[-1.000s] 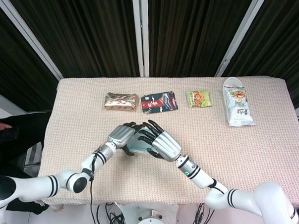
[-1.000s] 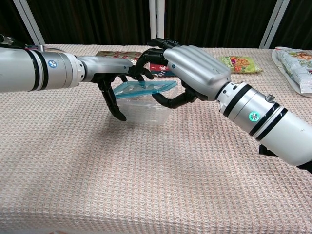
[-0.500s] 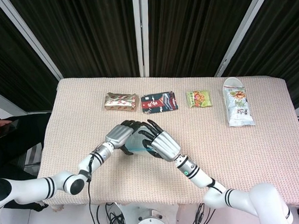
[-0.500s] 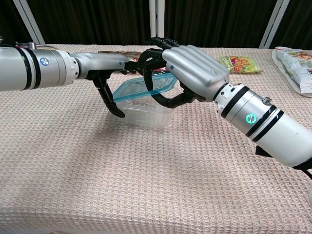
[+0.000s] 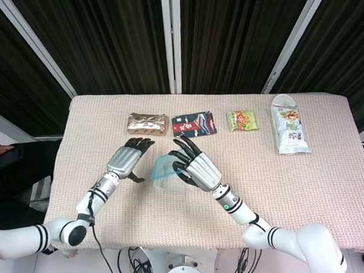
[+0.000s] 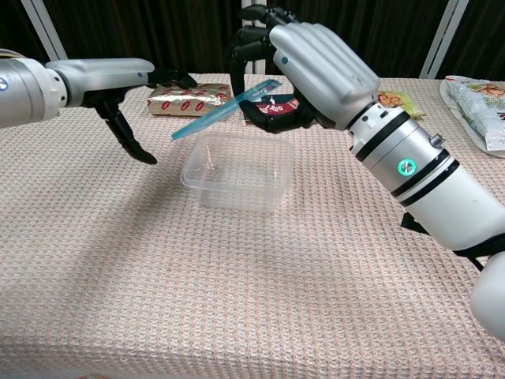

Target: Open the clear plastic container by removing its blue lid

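We see the right hand [image 6: 316, 67] gripping the blue lid [image 6: 225, 108] by its far right end, fingers closed around it, so that the lid hangs tilted in the air with its lower end pointing down to the left. The lid is lifted clear of the clear plastic container [image 6: 237, 170], which sits open on the woven tablecloth [image 6: 237, 300] just below and near the middle of the table. In the head view the same lid [image 5: 163, 166] shows as a blue shape beside the right hand [image 5: 195, 166], above the container [image 5: 166, 182].

Our left hand [image 6: 118, 83] is to the left of the container and apart from it, holding nothing, with its fingers spread and its thumb pointing down toward the cloth; the head view [image 5: 127, 160] shows it the same way.

Along the far side of the table lie a gold snack packet [image 5: 147, 123], a dark packet [image 5: 193, 124], a green packet [image 5: 241, 120] and, at the far right, a white bag [image 5: 289, 130].
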